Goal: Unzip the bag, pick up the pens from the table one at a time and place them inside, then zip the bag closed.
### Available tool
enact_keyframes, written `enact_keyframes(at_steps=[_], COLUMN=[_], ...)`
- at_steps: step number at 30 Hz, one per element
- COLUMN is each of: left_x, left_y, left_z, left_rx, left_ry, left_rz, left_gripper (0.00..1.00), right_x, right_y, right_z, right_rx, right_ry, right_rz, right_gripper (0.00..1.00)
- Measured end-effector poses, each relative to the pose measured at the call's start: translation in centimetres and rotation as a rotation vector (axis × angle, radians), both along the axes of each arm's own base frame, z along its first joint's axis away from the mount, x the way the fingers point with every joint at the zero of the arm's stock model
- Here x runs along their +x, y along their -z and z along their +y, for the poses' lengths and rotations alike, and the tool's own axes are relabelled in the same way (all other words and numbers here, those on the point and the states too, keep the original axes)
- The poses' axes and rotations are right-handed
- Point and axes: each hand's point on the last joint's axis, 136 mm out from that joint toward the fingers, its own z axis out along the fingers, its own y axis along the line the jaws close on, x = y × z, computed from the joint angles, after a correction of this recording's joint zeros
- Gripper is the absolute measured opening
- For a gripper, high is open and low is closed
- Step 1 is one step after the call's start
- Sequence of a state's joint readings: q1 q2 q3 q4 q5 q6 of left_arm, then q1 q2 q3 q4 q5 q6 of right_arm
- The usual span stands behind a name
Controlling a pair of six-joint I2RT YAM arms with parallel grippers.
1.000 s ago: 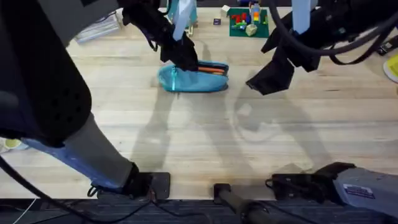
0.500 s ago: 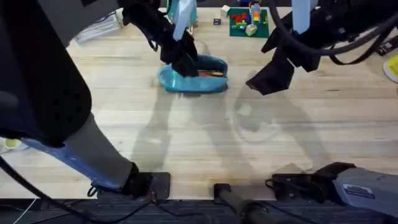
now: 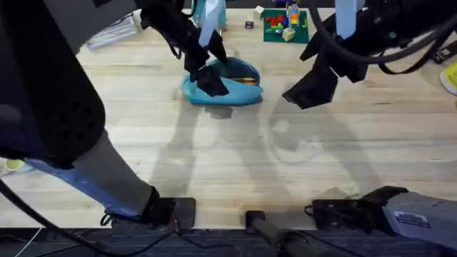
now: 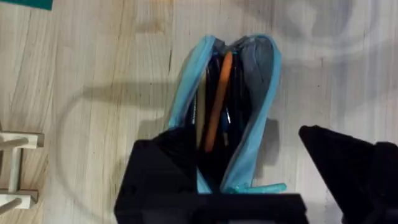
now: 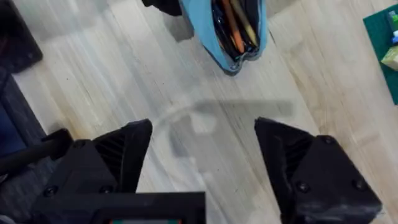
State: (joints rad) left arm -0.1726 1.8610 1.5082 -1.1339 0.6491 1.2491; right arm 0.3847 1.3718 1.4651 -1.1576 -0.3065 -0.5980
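The light blue bag point(image 3: 239, 91) lies at the far middle of the table point(image 3: 235, 157), its zipper undone and its mouth gaping. Inside it lie the pens, an orange one point(image 4: 219, 99) and a yellowish-tan one point(image 4: 200, 115), side by side; both also show in the right wrist view point(image 5: 235, 25). My left gripper point(image 3: 212, 80) hangs open over the bag's left end point(image 4: 249, 149), one finger point(image 4: 158, 180) overlapping the fabric, the other point(image 4: 348, 168) clear of it. To the bag's right, my right gripper point(image 3: 308, 89) hovers open and empty above bare wood point(image 5: 202, 134).
A green baseplate with coloured bricks point(image 3: 284, 25) sits behind the bag. A teal disc on a stand point(image 3: 211, 11) is at the far edge, with a light wooden frame point(image 4: 12, 168) beside the left arm. A yellow object point(image 3: 451, 75) lies at the right edge.
My left gripper has opened over the bag's left end, and the bag's mouth now gapes wider. The right arm has stayed still.
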Motion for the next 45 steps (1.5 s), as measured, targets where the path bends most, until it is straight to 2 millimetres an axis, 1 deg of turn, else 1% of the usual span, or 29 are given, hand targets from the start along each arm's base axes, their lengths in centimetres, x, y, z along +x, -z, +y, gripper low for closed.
enact_keyframes(at_steps=[10, 14, 18, 27, 33, 38, 41, 45], left_x=[0.0, 0.6, 1.1, -0.1, -1.4, -2.5, -3.0, -3.8], left_y=[-0.3, -1.2, -3.0, -8.7, -12.8, -16.0, -17.2, -17.6], left_z=[-0.2, -0.3, -0.4, 0.0, 1.1, 2.4, 3.5, 5.0], left_rx=[-0.017, -0.023, -0.033, -0.055, -0.049, -0.074, -0.084, -0.081], left_ry=[0.001, 0.000, -0.015, -0.130, -0.236, -0.349, -0.423, -0.506], left_rz=[0.001, -0.029, -0.079, -0.153, -0.228, -0.268, -0.266, -0.230], left_gripper=[0.995, 0.995, 0.995, 0.995, 0.995, 0.993, 0.995, 0.995], right_x=[0.0, 0.0, 0.0, 0.0, 0.0, 0.0, 0.0, 0.0], right_y=[0.0, 0.0, 0.0, 0.0, 0.0, 0.0, 0.0, 0.0], right_z=[0.0, 0.0, 0.0, 0.0, 0.0, 0.0, 0.0, 0.0], right_rx=[0.000, 0.000, 0.000, 0.000, 0.000, 0.000, 0.000, 0.000], right_ry=[0.000, 0.000, 0.000, 0.000, 0.000, 0.000, 0.000, 0.000], right_rz=[0.000, 0.000, 0.000, 0.000, 0.000, 0.000, 0.000, 0.000], right_gripper=[0.997, 0.998, 0.997, 0.997, 0.996, 0.997, 0.997, 0.997])
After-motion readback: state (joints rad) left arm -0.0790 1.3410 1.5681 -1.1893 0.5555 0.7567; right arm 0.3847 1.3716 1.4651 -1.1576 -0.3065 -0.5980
